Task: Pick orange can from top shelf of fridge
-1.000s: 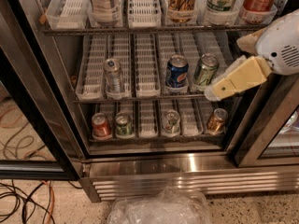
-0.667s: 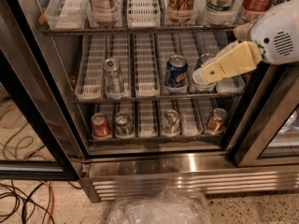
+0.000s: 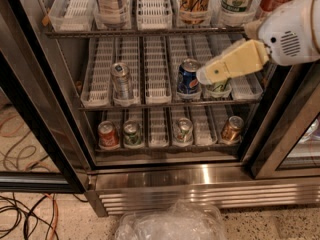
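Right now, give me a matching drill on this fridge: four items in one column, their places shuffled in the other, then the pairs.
Items
1. orange can
2. blue can
3. copper can
4. gripper

Places
A. bottom rack, far right
B. in front of the middle rack, over the green can
C. top shelf
D. middle rack, in the lane left of the green can

Pairs: 1-C, 2-D, 3-A, 4-B
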You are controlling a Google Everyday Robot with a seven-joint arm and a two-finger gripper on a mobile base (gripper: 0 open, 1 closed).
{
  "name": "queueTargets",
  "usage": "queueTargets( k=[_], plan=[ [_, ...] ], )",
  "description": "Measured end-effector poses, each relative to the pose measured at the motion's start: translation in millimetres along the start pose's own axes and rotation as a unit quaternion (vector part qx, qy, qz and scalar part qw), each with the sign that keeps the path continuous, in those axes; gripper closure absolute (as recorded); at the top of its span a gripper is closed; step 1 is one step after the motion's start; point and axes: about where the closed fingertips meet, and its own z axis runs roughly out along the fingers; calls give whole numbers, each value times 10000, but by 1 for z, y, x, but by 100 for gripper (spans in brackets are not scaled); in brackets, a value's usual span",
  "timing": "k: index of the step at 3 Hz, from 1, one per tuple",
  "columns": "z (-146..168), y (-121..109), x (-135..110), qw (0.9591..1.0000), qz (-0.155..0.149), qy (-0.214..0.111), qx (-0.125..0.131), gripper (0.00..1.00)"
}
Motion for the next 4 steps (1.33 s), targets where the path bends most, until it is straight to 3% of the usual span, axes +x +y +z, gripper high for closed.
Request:
queueTargets(
  k=[1,2,3,4],
  plan=[
    [13,11,-22,9986,169,-426,250,0],
    [34,23,-45,9943,328,-841,559,0],
    [42,31,-66,9862,527,-1222,987,0],
    [39,37,-86,9738,616,-1615,1475,0]
  ],
)
